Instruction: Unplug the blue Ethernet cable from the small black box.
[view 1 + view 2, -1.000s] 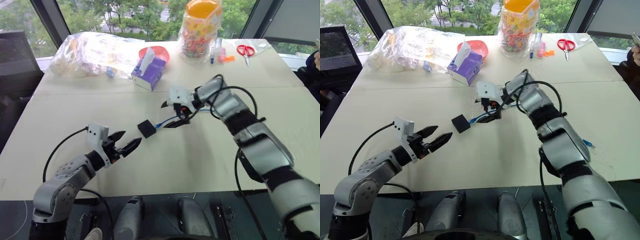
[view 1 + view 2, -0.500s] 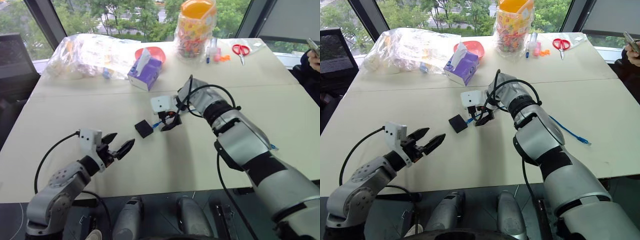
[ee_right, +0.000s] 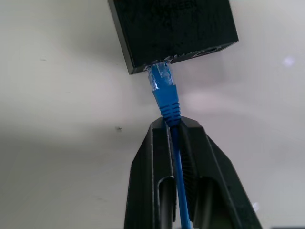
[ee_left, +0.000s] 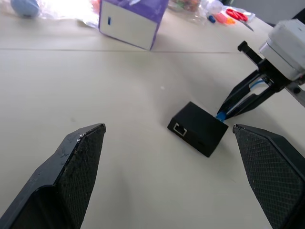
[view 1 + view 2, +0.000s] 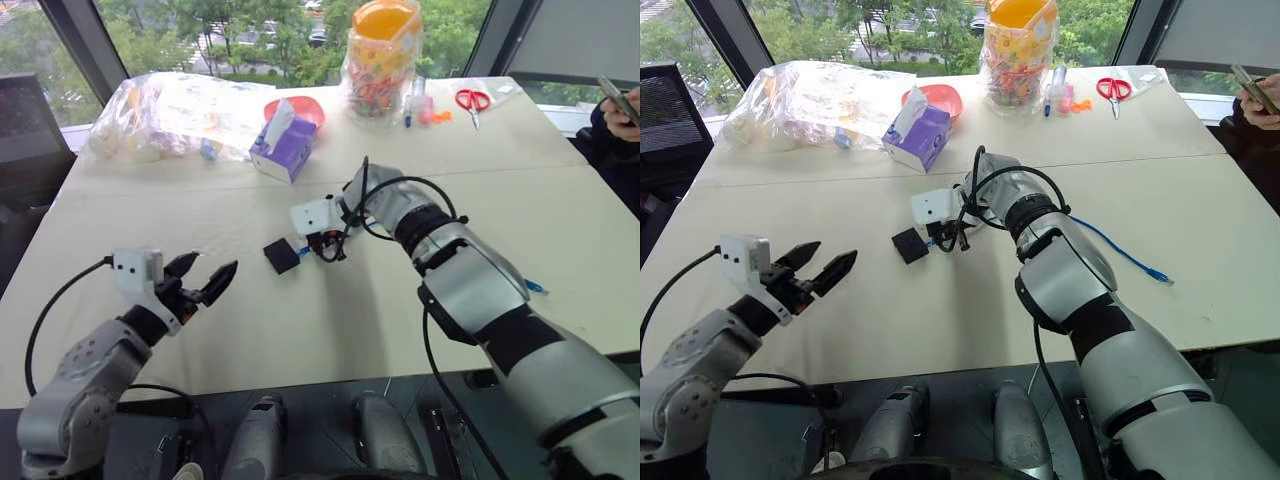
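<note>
While plugged into small black box [image 3: 171, 28], blue Ethernet cable [image 3: 170, 102] pinched.

The small black box [image 5: 909, 245] lies on the surface [image 5: 940, 310]; the right hand [image 5: 943, 240] sits just beside it on the blue Ethernet cable [image 5: 1120, 255], the left hand [image 5: 822, 268] well apart.

The right end effector [image 3: 172, 125] hides part of the blue Ethernet cable [image 3: 164, 90].

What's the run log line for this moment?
right hand: shut on blue cable | cable: plugged into black box | left hand: open
</note>
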Robot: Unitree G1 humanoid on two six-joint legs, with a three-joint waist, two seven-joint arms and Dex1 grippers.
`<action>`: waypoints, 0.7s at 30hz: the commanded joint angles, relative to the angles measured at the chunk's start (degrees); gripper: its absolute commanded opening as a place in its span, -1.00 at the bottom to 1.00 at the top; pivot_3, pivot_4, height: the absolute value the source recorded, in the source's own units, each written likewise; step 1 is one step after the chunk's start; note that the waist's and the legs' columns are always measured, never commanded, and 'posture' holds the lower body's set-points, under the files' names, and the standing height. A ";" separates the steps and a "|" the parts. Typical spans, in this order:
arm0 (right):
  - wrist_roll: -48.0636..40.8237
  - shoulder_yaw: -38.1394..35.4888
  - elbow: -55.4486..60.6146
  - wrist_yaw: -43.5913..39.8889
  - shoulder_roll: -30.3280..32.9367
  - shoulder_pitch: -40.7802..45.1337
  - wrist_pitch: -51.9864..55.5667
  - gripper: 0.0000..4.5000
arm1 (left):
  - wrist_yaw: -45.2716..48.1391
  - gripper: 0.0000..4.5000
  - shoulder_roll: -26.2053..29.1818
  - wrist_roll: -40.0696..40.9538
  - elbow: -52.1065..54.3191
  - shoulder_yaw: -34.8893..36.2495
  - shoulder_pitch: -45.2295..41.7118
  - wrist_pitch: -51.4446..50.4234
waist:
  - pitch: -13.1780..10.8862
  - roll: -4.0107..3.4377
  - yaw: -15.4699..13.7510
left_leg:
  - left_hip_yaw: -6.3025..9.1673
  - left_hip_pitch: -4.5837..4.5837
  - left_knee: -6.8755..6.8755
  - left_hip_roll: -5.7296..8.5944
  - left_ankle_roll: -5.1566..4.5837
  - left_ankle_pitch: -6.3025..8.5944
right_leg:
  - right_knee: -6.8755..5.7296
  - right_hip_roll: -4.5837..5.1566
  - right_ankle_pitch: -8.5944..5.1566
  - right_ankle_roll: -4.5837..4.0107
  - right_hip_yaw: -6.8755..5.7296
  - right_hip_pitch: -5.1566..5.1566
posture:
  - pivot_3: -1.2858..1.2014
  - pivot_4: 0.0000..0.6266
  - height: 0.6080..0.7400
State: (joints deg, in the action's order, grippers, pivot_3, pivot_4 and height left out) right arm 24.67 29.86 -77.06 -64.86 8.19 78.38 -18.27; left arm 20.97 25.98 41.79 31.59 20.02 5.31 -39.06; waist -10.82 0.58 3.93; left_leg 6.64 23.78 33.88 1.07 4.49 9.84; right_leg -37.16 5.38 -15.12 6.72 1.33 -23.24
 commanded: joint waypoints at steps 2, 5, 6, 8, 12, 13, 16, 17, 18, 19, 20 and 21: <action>-2.64 -5.25 4.34 9.71 3.84 -1.00 -7.64 -0.97 | 0.91 1.00 1.04 -0.13 -2.46 -0.99 -5.11 0.78 | -0.01 0.01 -0.33 | 0.00 0.05 0.00 0.00 0.01 -0.01 | 0.01 0.00 -0.01 0.04 0.00 -0.02 | 0.03 -0.52 0.80; -2.09 -7.40 9.57 20.46 8.26 -5.37 -13.96 -0.97 | 1.64 1.00 0.64 0.99 -5.44 -2.87 -10.46 -0.19 | -0.03 0.06 -0.82 | 0.01 0.09 0.00 0.01 0.01 -0.01 | 0.03 0.00 -0.02 0.05 -0.01 0.00 | 0.03 -0.52 0.80; -0.78 -7.35 11.95 24.48 9.95 -7.25 -16.52 -0.97 | 2.23 1.00 0.73 1.45 -6.39 -3.21 -11.78 -0.62 | -0.03 0.06 -1.03 | 0.01 0.10 0.01 0.01 0.01 -0.01 | 0.05 0.00 -0.02 0.06 0.00 0.00 | 0.03 -0.52 0.80; 2.24 -6.77 17.46 31.08 13.69 -11.56 -18.39 -0.97 | 3.47 1.00 0.89 2.44 -8.83 -3.96 -14.69 -1.80 | -0.03 0.06 -1.44 | -0.03 0.12 0.01 0.02 0.02 -0.02 | 0.07 0.00 -0.02 0.08 0.04 0.00 | 0.03 -0.52 0.80; 4.26 -7.90 30.82 38.50 17.83 -20.73 -18.89 -0.97 | 6.30 1.00 1.41 3.74 -12.73 -5.16 -19.60 -3.21 | -0.05 0.09 -1.37 | -0.03 0.16 -0.01 0.01 0.01 -0.02 | 0.05 0.00 -0.05 0.16 0.05 -0.03 | 0.03 -0.52 0.80; 4.99 -8.95 36.25 41.39 18.47 -24.15 -17.98 -0.97 | 7.48 1.00 1.71 4.20 -13.96 -5.96 -21.56 -4.00 | -0.06 0.09 -1.20 | -0.03 0.17 -0.01 0.01 0.01 -0.02 | 0.04 0.00 -0.04 0.19 0.05 -0.05 | 0.03 -0.52 0.80; 8.09 -10.83 48.01 48.00 19.25 -30.84 -15.82 -0.97 | 9.83 1.00 2.08 4.91 -16.32 -7.79 -25.26 -5.96 | -0.07 0.10 -1.26 | -0.03 0.19 -0.01 0.01 0.01 -0.02 | -0.01 -0.01 -0.01 0.25 0.07 -0.10 | 0.03 -0.52 0.80; 8.90 -10.92 50.66 48.61 19.22 -32.20 -14.78 -0.97 | 10.51 1.00 2.11 5.08 -16.69 -8.24 -25.89 -6.41 | -0.07 0.10 -1.19 | -0.03 0.18 0.00 0.01 0.01 -0.02 | -0.02 -0.01 0.00 0.27 0.08 -0.10 | 0.03 -0.52 0.80; 9.94 -10.90 53.48 49.63 19.17 -33.58 -14.22 -0.97 | 11.14 1.00 2.03 5.34 -17.15 -8.68 -26.58 -6.89 | -0.07 0.10 -1.14 | -0.05 0.17 0.01 0.01 0.01 -0.03 | -0.01 -0.01 0.00 0.26 0.10 -0.10 | 0.03 -0.52 0.80; 10.27 -10.98 56.01 50.11 18.89 -34.86 -13.25 -0.97 | 11.90 1.00 2.07 5.40 -17.59 -9.25 -27.26 -7.30 | -0.07 0.11 -1.25 | -0.05 0.17 0.01 0.01 0.01 -0.03 | -0.01 -0.01 -0.01 0.25 0.11 -0.10 | 0.03 -0.52 0.80; 10.49 -11.02 58.10 50.44 18.65 -35.96 -12.38 -0.97 | 12.61 1.00 2.16 5.32 -17.93 -9.77 -27.80 -7.63 | -0.07 0.11 -1.34 | -0.05 0.17 0.02 0.01 0.01 -0.03 | -0.01 -0.01 -0.02 0.23 0.10 -0.08 | 0.03 -0.52 0.80; 10.64 -11.08 59.53 50.62 18.50 -36.69 -11.64 -0.97 | 13.08 1.00 2.25 5.23 -18.16 -10.09 -28.11 -7.82 | -0.07 0.11 -1.42 | -0.04 0.16 0.03 0.01 0.01 -0.03 | -0.01 -0.01 -0.04 0.20 0.10 -0.07 | 0.03 -0.52 0.80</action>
State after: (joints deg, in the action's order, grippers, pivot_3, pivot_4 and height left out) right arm 35.16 20.30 -21.91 -15.68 26.97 41.94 -31.01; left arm 32.64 27.47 46.39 13.16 10.06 -21.56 -46.63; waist -10.89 0.69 2.51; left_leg 6.60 23.94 33.91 1.07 4.50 9.80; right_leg -37.16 5.37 -15.17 6.91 1.43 -23.29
